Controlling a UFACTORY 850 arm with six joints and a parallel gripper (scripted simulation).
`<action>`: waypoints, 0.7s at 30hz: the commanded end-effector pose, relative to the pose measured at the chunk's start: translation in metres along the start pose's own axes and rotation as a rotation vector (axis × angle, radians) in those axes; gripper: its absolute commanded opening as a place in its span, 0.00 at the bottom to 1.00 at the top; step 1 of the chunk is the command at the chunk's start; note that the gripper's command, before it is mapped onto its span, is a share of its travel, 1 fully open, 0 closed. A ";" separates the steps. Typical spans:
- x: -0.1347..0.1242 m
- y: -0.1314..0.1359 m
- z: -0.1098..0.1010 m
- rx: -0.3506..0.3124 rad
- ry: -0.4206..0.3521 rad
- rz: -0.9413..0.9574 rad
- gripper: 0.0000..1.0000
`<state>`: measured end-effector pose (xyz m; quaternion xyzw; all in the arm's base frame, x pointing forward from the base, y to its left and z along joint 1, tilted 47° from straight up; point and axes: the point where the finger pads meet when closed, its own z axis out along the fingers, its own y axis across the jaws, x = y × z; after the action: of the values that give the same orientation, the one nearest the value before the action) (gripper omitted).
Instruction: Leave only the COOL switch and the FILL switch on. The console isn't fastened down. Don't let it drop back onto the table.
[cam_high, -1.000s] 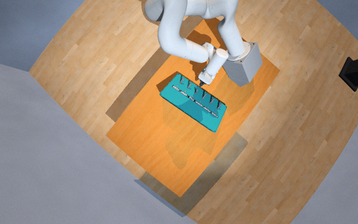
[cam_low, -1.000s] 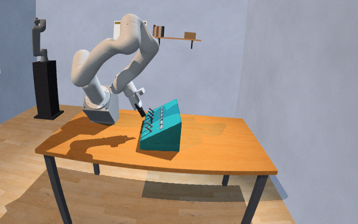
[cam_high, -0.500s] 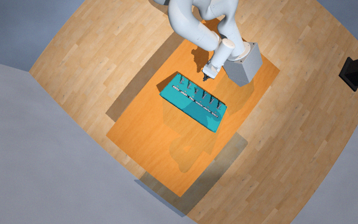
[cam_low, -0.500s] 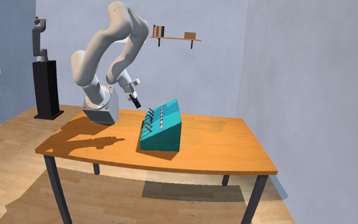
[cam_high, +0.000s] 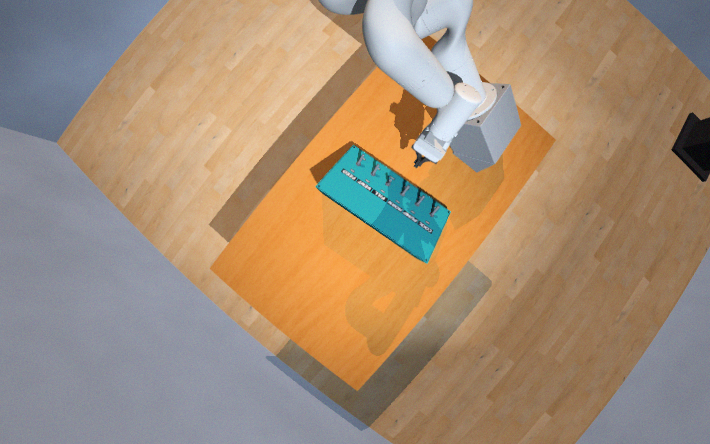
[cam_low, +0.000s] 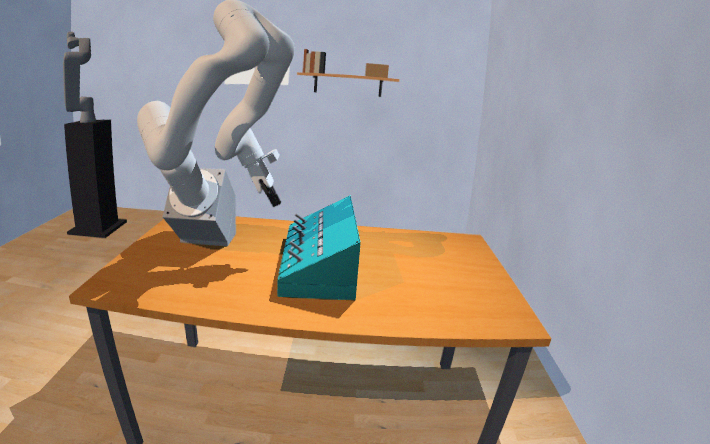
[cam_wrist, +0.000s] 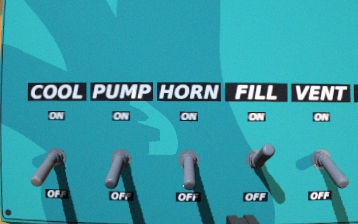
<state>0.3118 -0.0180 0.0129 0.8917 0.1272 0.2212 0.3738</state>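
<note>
Console (cam_low: 335, 246) near arm's grey pedestal (cam_low: 226, 209)

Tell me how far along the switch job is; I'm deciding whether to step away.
Done: the FILL lever tilts up toward ON, while PUMP, HORN and VENT hang toward OFF. In hand: nothing; the gripper is shut, empty and off the console. Left: the COOL lever points to OFF and needs flipping up. A sixth switch is cut off in the wrist view.
</note>
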 end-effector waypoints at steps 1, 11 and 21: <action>0.002 -0.061 0.002 -0.010 -0.005 0.000 0.00; -0.012 -0.125 0.002 -0.012 -0.003 0.002 0.00; -0.030 -0.169 0.002 -0.016 0.002 0.008 0.00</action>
<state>0.2802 0.0765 -0.1079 0.8909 0.1249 0.2231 0.3755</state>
